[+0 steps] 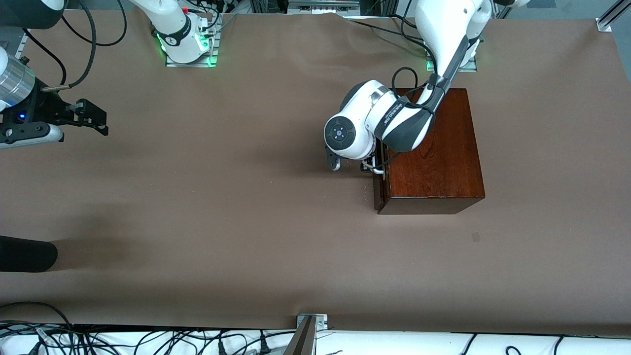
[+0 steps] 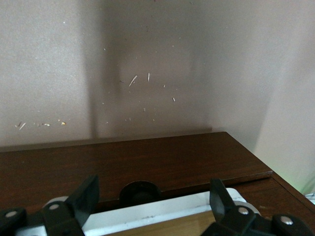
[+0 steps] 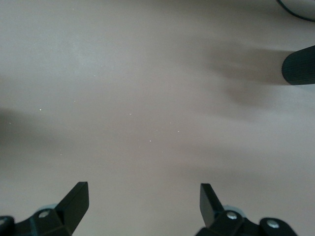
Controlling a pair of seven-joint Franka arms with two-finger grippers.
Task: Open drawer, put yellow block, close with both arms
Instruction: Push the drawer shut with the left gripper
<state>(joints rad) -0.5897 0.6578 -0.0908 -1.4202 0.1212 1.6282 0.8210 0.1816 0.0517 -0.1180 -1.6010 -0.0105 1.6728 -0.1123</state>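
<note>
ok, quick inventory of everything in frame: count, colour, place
wooden box: 1, glossy dark mahogany, on the table toward the left arm's end
drawer: 1, dark reddish-brown front, barely out of the box
handle: 1, white bar, on the drawer front
table: 1, brown covering
black cylinder: 1, at the table edge toward the right arm's end
yellow block: none visible
left gripper: 1, black, open, fingers either side of the handle
right gripper: 1, black, open, waiting over bare table

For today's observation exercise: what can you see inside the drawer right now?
Almost nothing: the drawer is barely ajar. The left gripper straddles its white handle; only a pale wood sliver shows. The inside stays covered.
</note>
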